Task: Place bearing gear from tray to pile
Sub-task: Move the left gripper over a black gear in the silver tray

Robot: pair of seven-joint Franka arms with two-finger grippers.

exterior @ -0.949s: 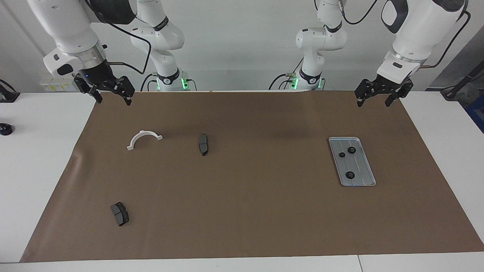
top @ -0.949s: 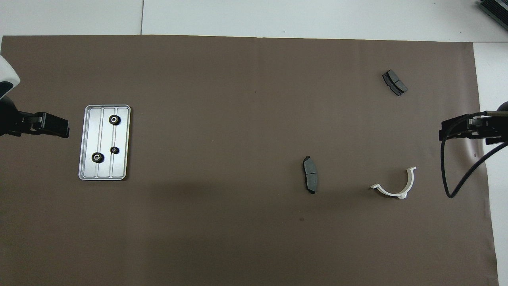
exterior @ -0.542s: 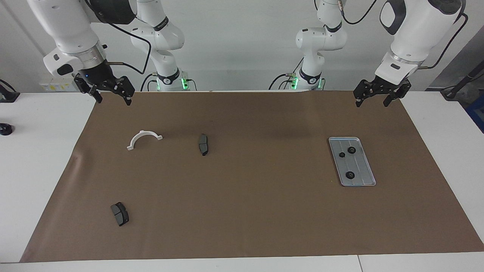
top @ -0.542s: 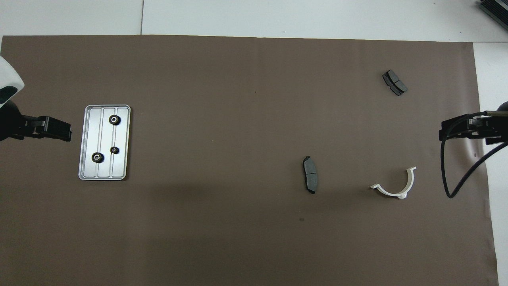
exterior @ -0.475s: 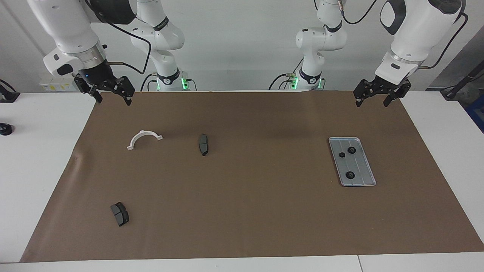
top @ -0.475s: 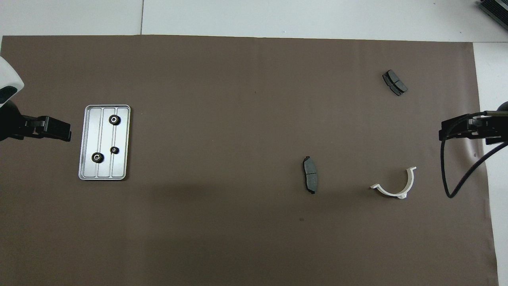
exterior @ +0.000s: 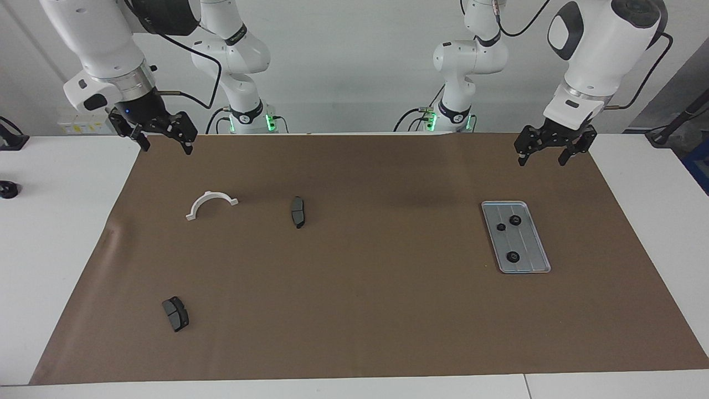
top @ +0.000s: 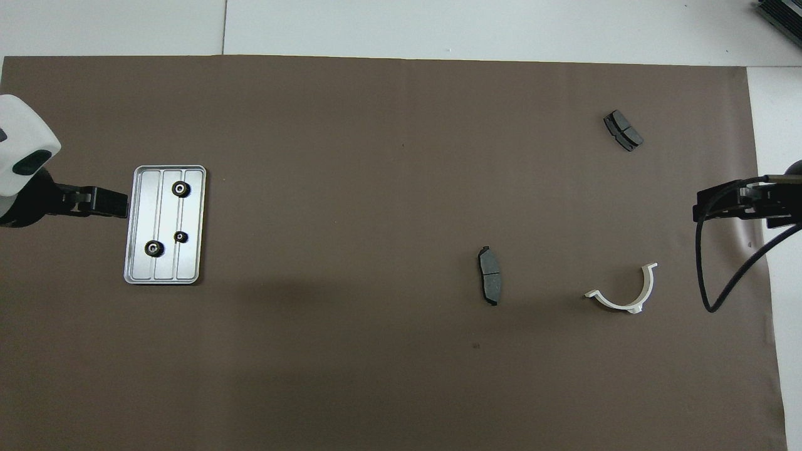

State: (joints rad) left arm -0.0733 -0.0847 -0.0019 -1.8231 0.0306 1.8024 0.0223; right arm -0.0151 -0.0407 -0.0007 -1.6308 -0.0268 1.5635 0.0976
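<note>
From overhead, the frame edge cuts off my left arm's white wrist (top: 19, 153); the three small black bearing gears (top: 180, 188) are too tiny for me to read any teeth.

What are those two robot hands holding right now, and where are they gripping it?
Nothing. The left hand hangs open in the air near the tray, where three gears lie untouched. The right hand waits open and empty.

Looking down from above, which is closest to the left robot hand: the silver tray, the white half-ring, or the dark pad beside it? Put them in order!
From the left gripper:
1. Ridged silver-grey metal tray, right beside it.
2. Dark grey curved brake pad, mid-table.
3. White half-ring bracket, toward the right arm's end.
</note>
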